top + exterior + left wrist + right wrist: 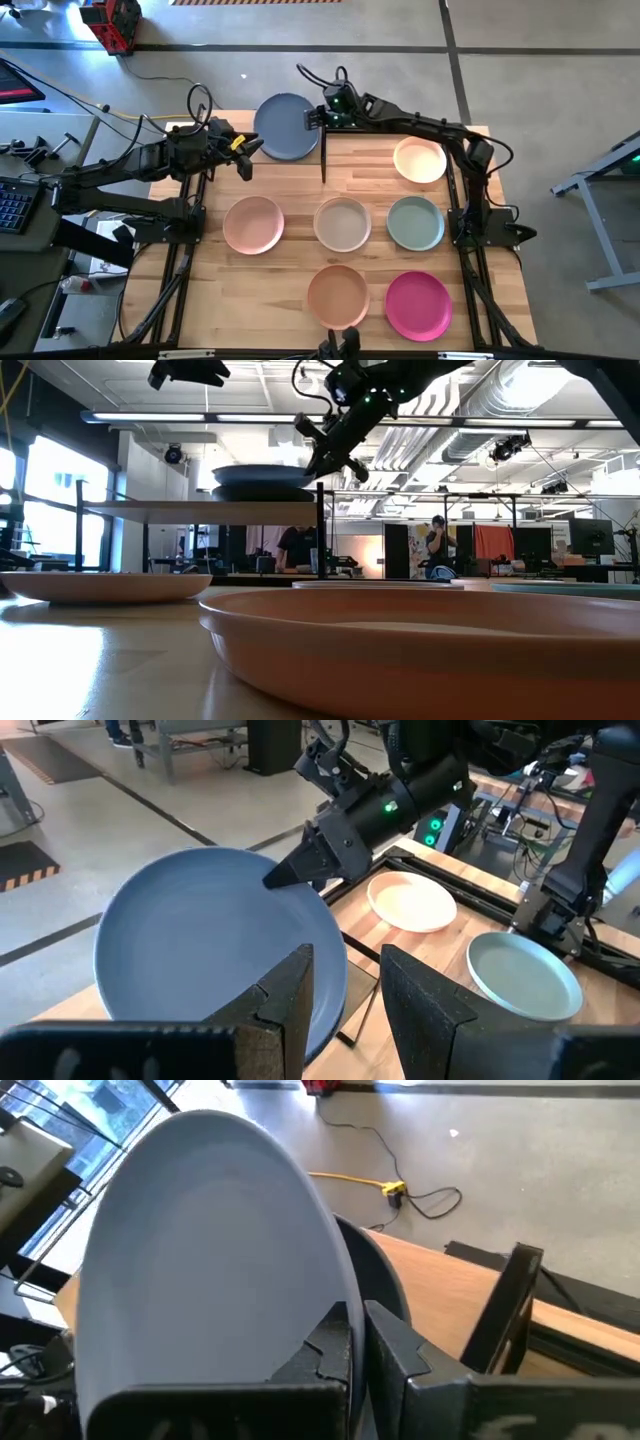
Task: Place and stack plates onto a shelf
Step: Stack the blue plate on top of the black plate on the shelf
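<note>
The blue plate (pixel 287 127) is over the shelf (pixel 190 510) at the table's far left, directly above a dark grey plate (pixel 262 493) that lies on the shelf board. My right gripper (pixel 312 118) is shut on the blue plate's right rim. Whether the blue plate touches the grey one, I cannot tell. My left gripper (pixel 247 152) hangs open in the air beside the blue plate's left near side, with nothing between its fingers (pixel 300 995). My right gripper pinches the blue plate's rim (pixel 325 1305) between its two fingers, on the side toward the table's right. The fingers come from the right, slanting down. The plate lies nearly level over the dark grey plate (pixel 385 1295), reaching away from the fingers.
On the tabletop lie a cream plate (pixel 420 160) at far right, pink (pixel 253 223), beige (pixel 343 222) and sage green (pixel 415 222) plates in the middle row, and peach-orange (pixel 338 294) and magenta (pixel 419 304) plates near the front. A black shelf post (pixel 323 158) stands beside the blue plate.
</note>
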Action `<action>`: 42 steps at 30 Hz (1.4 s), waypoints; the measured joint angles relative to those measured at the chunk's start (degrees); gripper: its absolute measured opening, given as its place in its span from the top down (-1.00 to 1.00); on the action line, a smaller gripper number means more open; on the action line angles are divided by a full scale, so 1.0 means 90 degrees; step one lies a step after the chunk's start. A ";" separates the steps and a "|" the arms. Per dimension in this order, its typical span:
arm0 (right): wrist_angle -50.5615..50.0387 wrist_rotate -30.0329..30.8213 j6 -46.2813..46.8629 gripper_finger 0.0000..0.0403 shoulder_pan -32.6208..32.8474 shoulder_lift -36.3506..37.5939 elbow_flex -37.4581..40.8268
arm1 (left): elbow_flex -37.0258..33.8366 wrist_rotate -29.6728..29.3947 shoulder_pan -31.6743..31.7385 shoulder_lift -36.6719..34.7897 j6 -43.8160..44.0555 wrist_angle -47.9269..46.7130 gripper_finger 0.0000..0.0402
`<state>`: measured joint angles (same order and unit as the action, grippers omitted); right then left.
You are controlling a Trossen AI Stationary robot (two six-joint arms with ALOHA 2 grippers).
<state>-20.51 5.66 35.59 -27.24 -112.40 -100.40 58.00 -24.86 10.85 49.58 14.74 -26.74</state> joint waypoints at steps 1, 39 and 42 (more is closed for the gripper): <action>-0.0008 -0.0004 0.0024 1.00 -0.0001 -0.0018 0.0000 | 0.0000 0.0001 0.0000 0.0000 0.0000 0.0000 0.47; 0.0021 -0.0093 -0.0310 0.62 -0.0117 -0.0100 0.0000 | 0.0000 -0.0160 0.0000 0.0000 0.0002 -0.0002 0.47; 0.0021 -0.0268 -0.0401 0.62 -0.0183 -0.0095 0.0000 | 0.0000 -0.0161 0.0000 0.0000 0.0005 -0.0002 0.47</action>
<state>-20.31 3.25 31.98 -28.89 -113.25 -100.40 58.00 -26.30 10.85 49.58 14.79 -26.76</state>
